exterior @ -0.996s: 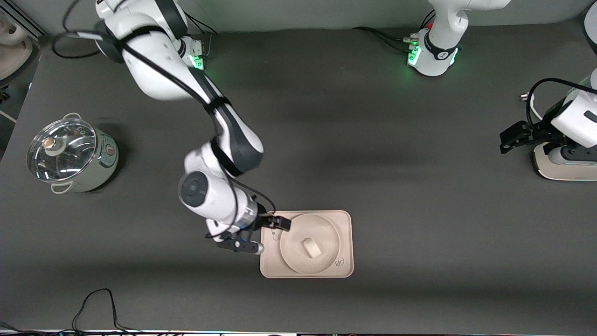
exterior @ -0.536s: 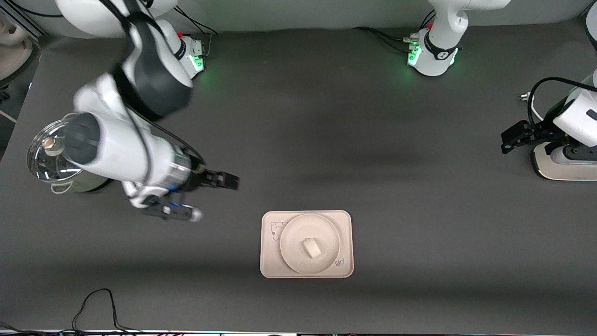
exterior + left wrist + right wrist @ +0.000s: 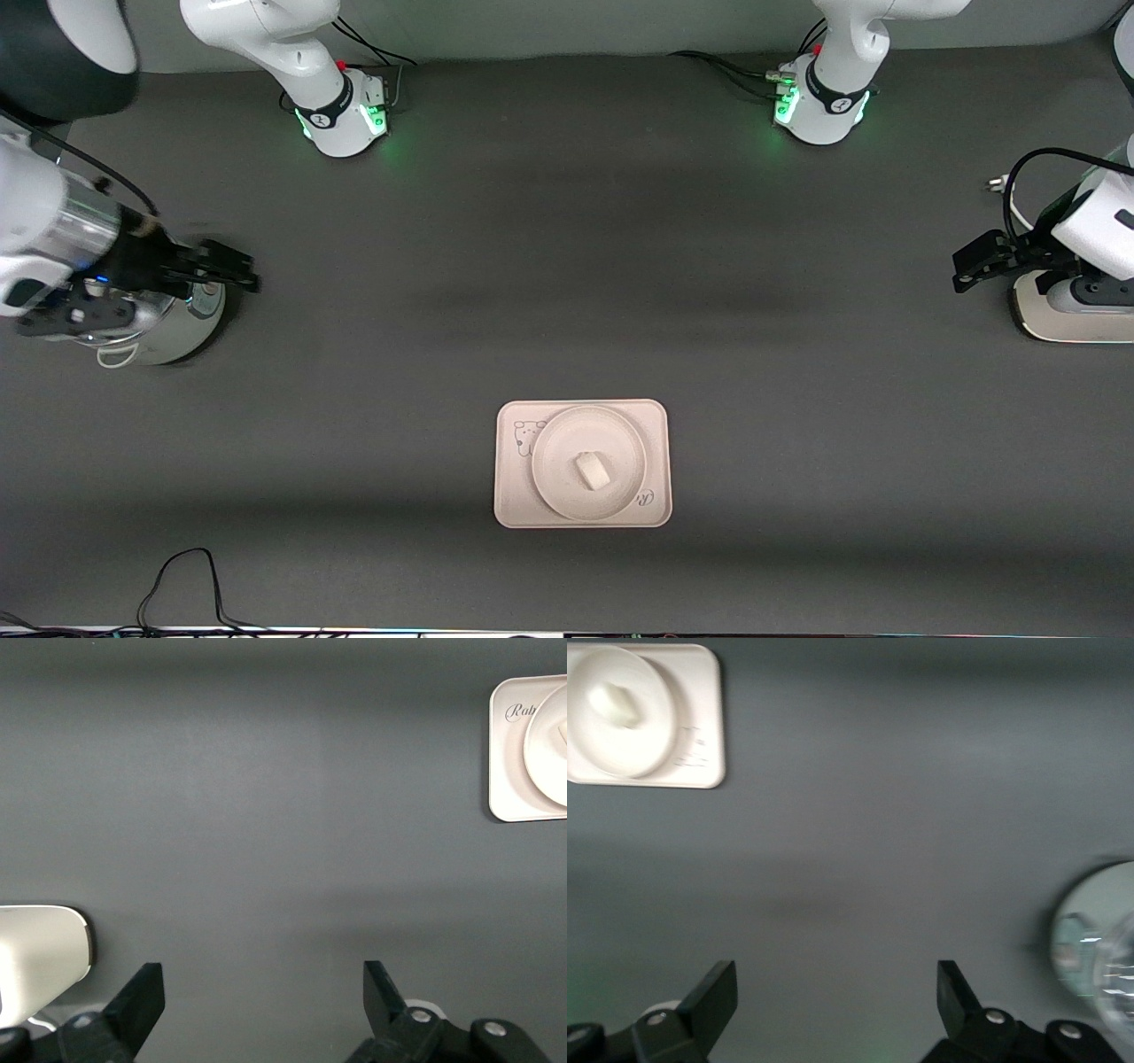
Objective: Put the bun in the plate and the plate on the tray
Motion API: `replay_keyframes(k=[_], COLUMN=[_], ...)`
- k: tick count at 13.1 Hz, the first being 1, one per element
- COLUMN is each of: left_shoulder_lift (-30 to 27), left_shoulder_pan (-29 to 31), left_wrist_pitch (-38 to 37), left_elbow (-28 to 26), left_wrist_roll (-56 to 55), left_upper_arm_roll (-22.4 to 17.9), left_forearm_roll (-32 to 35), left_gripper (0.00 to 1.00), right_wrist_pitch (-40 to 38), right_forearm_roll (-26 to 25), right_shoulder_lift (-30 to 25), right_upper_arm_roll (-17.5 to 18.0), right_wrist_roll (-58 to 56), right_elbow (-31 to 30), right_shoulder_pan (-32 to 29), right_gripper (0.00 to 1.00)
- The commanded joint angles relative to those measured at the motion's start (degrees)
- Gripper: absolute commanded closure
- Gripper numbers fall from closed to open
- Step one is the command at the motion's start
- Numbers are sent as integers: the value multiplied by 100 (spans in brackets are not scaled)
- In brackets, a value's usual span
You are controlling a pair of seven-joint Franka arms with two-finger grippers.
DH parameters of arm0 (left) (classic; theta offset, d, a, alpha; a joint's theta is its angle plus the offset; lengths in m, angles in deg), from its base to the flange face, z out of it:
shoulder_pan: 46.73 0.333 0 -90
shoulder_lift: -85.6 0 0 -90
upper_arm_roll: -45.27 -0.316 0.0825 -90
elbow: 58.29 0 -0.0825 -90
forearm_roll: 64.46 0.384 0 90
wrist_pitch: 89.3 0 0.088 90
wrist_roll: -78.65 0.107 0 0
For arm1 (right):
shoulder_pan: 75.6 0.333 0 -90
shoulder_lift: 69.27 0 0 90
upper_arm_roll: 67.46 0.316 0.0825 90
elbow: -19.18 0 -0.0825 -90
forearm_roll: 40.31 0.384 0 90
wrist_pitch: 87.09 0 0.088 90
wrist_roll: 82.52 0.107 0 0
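Observation:
The white bun (image 3: 592, 470) lies in the round cream plate (image 3: 554, 443), and the plate sits on the rectangular cream tray (image 3: 509, 507), nearer the front camera at mid table. The right wrist view shows the bun (image 3: 616, 704), plate (image 3: 656, 731) and tray (image 3: 702, 718); the left wrist view shows a corner of the tray (image 3: 507, 771) and part of the plate (image 3: 551, 749). My right gripper (image 3: 235, 270) (image 3: 837, 992) is open and empty over the pot at the right arm's end. My left gripper (image 3: 961, 270) (image 3: 263, 992) is open, empty, waiting at the left arm's end.
A white pot with a glass lid (image 3: 177, 332) (image 3: 1099, 948) stands at the right arm's end, partly under my right hand. A white device (image 3: 1063, 330) (image 3: 35, 948) sits at the left arm's end. A black cable (image 3: 177, 567) lies by the front edge.
My right arm has swung away from the tray, up and toward the right arm's end, and is now over the pot. Bun, plate and tray stayed put. The left arm has not moved.

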Motion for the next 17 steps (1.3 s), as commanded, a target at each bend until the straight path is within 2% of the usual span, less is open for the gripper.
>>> replay_keyframes(k=[1,5,15,17], left_shoulder_lift=[57,57,66,75], left_shoulder_pan=[-10,-28,-63,-89], left_wrist_pitch=[-54,-80,-159,-413], left_elbow=[90,90,204,309], left_wrist_roll=[-17,-8,71,124], left_upper_arm_roll=[-8,-8,1,36], left_forearm_roll=[78,78,131,428], left_gripper=[0,0,0,0], right_wrist_pitch=[51,51,77,68], right_forearm_roll=[-384,-517,-500,-500], right_shoulder_lift=[-246,-369,-326,-343], right_upper_arm_roll=[-6,-454,-464,-464], right_wrist_roll=[-423,-782,-704,-687], right_elbow=[-256,-265,-335,-353], right_shoulder_pan=[-188,-171,-162,-153], right_gripper=[0,0,0,0])
